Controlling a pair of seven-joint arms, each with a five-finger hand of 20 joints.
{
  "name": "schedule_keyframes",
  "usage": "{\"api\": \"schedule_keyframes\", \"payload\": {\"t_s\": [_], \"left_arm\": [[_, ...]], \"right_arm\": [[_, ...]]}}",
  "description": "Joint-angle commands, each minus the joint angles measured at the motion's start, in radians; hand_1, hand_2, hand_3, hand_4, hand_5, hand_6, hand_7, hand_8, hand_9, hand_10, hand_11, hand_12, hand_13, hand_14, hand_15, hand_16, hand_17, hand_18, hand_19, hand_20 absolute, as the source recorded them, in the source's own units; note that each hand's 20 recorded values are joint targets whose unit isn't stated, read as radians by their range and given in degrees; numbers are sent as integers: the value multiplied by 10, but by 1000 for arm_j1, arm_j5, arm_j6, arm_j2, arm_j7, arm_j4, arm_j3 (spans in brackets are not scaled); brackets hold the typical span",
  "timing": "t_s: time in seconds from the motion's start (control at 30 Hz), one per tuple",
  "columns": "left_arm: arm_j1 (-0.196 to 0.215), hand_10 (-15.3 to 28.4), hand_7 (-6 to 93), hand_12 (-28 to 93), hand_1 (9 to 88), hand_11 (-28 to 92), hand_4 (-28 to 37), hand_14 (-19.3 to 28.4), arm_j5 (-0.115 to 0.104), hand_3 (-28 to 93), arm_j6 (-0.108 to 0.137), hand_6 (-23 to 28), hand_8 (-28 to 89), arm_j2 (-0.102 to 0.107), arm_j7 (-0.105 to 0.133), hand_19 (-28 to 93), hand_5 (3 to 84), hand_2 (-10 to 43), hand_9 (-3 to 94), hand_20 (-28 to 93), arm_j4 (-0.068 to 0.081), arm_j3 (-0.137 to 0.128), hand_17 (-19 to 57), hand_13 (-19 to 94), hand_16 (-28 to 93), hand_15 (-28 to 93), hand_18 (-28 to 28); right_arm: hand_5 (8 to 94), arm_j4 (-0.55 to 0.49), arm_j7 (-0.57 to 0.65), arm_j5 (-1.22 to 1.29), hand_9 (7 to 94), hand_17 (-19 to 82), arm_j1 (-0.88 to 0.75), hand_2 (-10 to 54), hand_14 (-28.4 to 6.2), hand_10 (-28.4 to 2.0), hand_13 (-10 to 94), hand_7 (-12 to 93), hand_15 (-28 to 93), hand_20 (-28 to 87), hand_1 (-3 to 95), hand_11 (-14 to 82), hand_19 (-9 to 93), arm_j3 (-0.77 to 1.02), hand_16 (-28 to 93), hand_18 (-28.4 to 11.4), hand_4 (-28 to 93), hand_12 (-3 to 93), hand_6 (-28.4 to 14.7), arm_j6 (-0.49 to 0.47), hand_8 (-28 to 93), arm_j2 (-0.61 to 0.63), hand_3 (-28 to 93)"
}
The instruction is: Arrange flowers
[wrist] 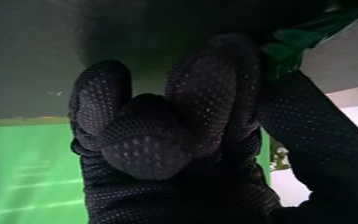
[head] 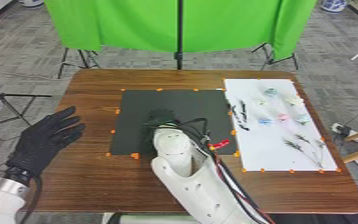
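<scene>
Several pastel flowers look light, crushable; pinch below blooms. Black-gloved left hand lies open, empty; black-gloved right hand: grip unclear.

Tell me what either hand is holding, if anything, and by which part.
The left hand holds nothing. Green leaves show right at the right hand, but whether it grips them, and by which part, cannot be told.

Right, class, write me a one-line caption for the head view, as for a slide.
Arranging flowers: the right hand at a black mat, small flowers spread over a white sheet.
</scene>
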Motion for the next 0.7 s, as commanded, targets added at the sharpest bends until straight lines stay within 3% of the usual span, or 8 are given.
{"api": "schedule_keyframes", "payload": {"t_s": [0.03,0.2,0.7], "left_arm": [[-117,127,191,115,260,287,-241,143,2,710,-44,34,-89,19,-45,469,372,-45,287,60,34,68,-70,244,-20,357,213],[-167,127,192,116,259,289,-243,144,5,708,-65,33,-88,27,-51,468,372,-44,286,60,45,95,-70,242,-20,359,213],[-187,111,220,122,264,291,-239,139,1,682,-79,25,-100,24,-57,497,353,-27,296,50,48,105,-76,280,-10,340,243]], "right_arm": [[797,45,-11,0,937,507,-48,-26,-22,-49,937,576,653,132,307,489,932,-9,286,-179,-95,252,17,60,156,-18,901],[796,62,-11,23,937,505,-49,-27,-21,-49,937,575,652,132,308,489,932,-5,287,-178,-97,252,17,101,157,-24,898],[787,50,-102,19,937,490,-90,-19,-20,-52,930,579,645,130,319,475,928,-22,301,-175,-111,262,13,91,153,-23,888]]}}
